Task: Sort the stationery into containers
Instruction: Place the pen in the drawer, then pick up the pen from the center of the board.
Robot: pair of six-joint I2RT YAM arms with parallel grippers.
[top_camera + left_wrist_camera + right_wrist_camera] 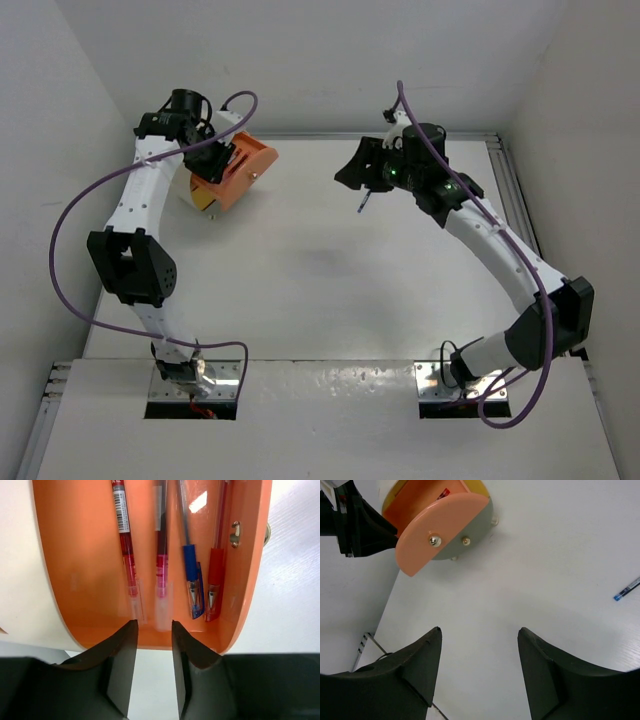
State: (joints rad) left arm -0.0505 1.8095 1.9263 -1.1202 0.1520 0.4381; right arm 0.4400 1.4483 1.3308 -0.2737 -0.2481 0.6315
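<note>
The cream-white drawer box stands at the back left, its orange drawer pulled open. In the left wrist view its open orange drawer (75,555) holds several pens: two red ones (125,545), a blue one (190,565) and another red one (216,570). My left gripper (152,622) is over the open drawer's edge (213,165), jaws a little apart, nothing between them; one red pen's clear tip (162,612) lies just past the fingertips. My right gripper (479,629) is open and empty above the table (347,176). A blue pen (626,589) lies on the table near it (363,204). The small tub is out of view.
White walls close in the table at the back and on both sides. In the right wrist view the fronts of an orange and a grey drawer show, each with a round knob, the left gripper (355,525) beside them. A metal rail (505,180) runs along the right edge.
</note>
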